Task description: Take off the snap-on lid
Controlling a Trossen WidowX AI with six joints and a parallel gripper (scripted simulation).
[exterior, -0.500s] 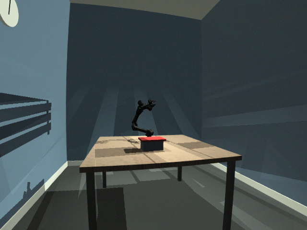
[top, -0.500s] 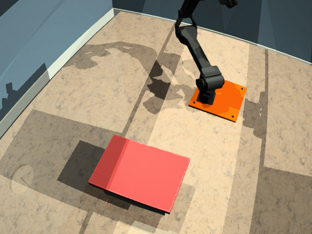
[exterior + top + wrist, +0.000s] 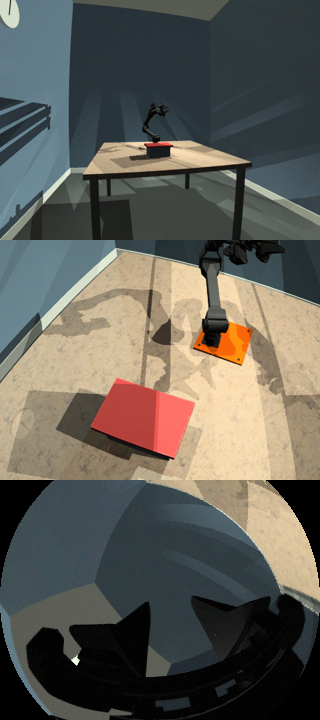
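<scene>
Top cam: red lid (image 3: 143,416) sits flat on the box, near the bench (image 3: 271,407) front, well apart from the arm's orange base (image 3: 232,343). Ext cam: gripper (image 3: 163,109) is up high above the box (image 3: 158,152), nowhere near it. Wrist cam: fingers approx half open w/ nothing between them, just wall behind.

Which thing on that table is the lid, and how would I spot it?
Start at the wooden table and find the dark box near its middle, in front of the black arm. The lid is the flat red rectangle capping that box. It is the only red thing; the orange plate under the arm is smaller.
</scene>
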